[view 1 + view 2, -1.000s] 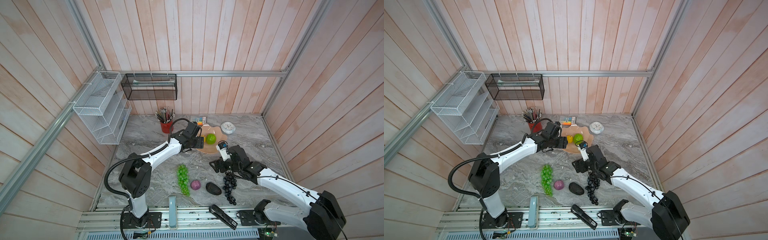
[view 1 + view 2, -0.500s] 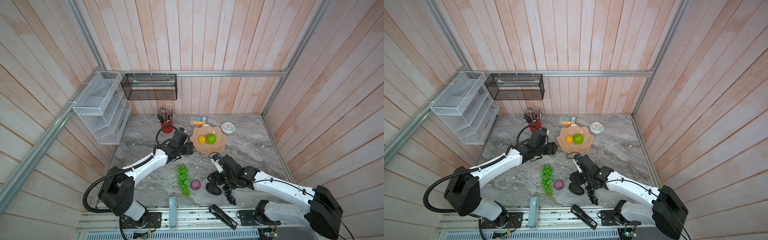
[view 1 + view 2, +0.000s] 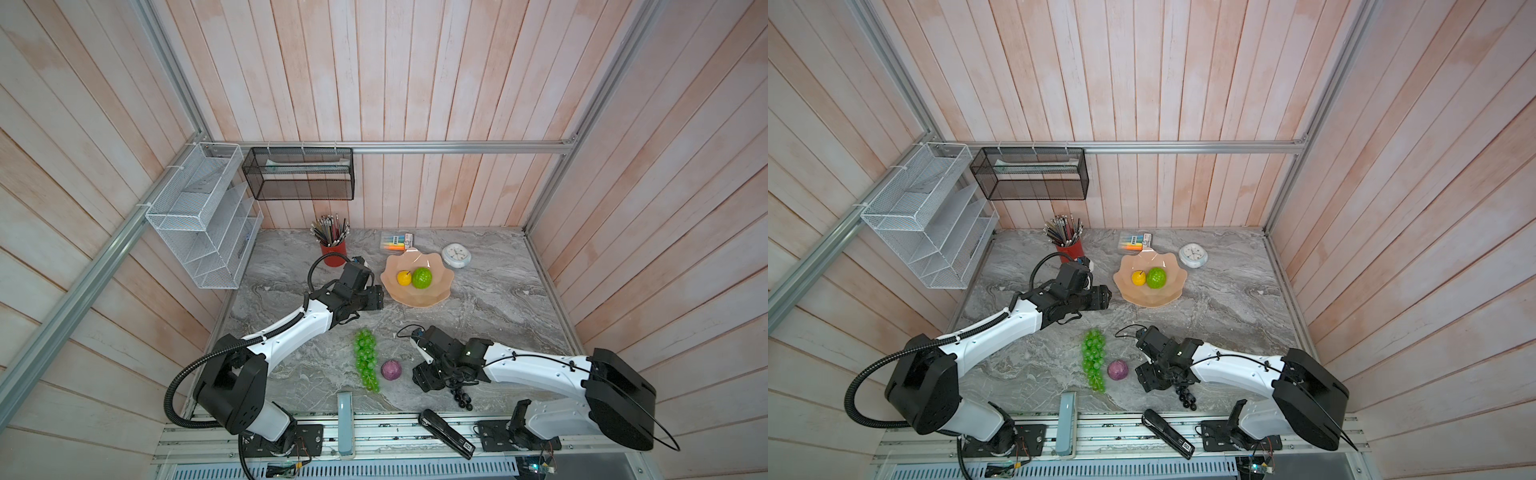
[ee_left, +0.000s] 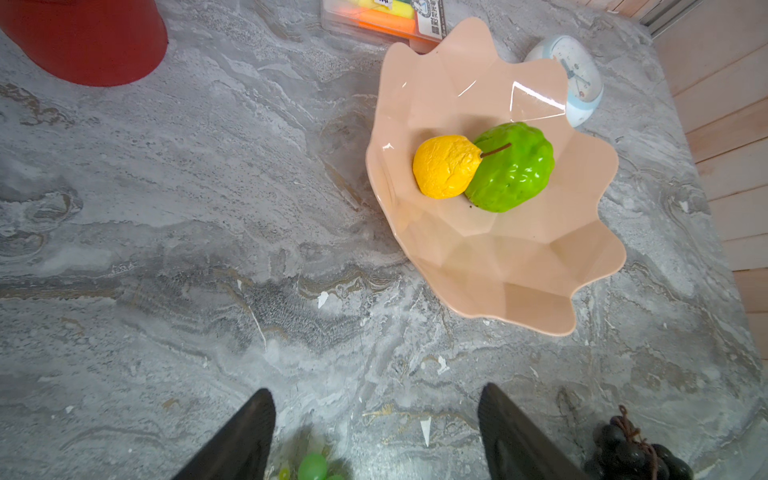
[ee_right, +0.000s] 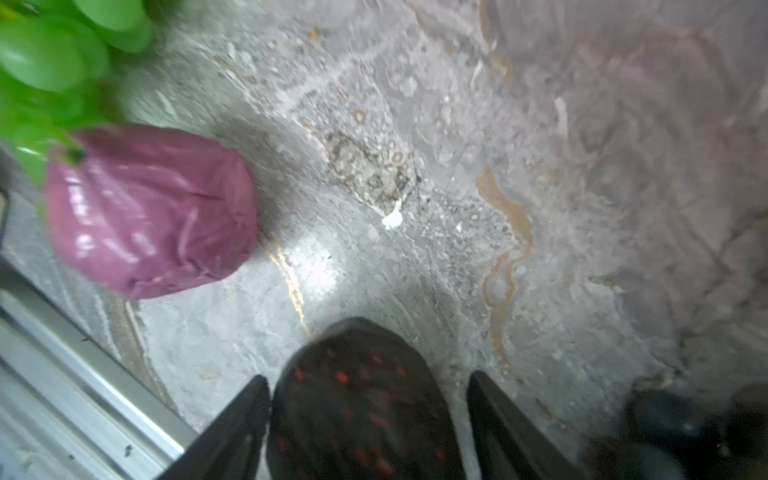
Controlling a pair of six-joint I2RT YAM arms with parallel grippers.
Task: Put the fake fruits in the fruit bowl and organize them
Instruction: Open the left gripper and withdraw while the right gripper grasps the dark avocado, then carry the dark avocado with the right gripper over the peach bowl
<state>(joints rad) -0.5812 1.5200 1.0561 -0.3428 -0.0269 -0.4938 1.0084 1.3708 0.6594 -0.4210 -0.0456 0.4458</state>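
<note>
The peach-pink fruit bowl (image 3: 432,300) (image 3: 1158,302) (image 4: 498,270) holds the yellow stemmed fruit (image 3: 403,277) (image 4: 444,166) and the bumpy green ball (image 3: 422,277) (image 4: 513,166). My left gripper (image 3: 376,298) (image 4: 376,399) hangs open and empty just left of the bowl. On the table in front lie the green grape bunch (image 3: 365,359) (image 5: 41,54), the purple ball (image 3: 391,369) (image 5: 149,212) and the black grape bunch (image 3: 462,395) (image 4: 631,453). My right gripper (image 3: 428,378) (image 5: 368,382) straddles the dark avocado (image 5: 357,399). One finger touches the avocado and a gap shows at the other. The gripper hides the avocado in both top views.
A red pencil cup (image 3: 333,249), a highlighter pack (image 3: 397,241) and a small white clock (image 3: 456,254) stand behind the bowl. A black stapler (image 3: 446,432) and a grey-blue bar (image 3: 345,419) lie on the front rail. Wire racks hang on the left and back walls.
My left gripper drew back from over the bowl to its left side. My right gripper moved toward the front, down over the avocado, and its jaws narrowed around it.
</note>
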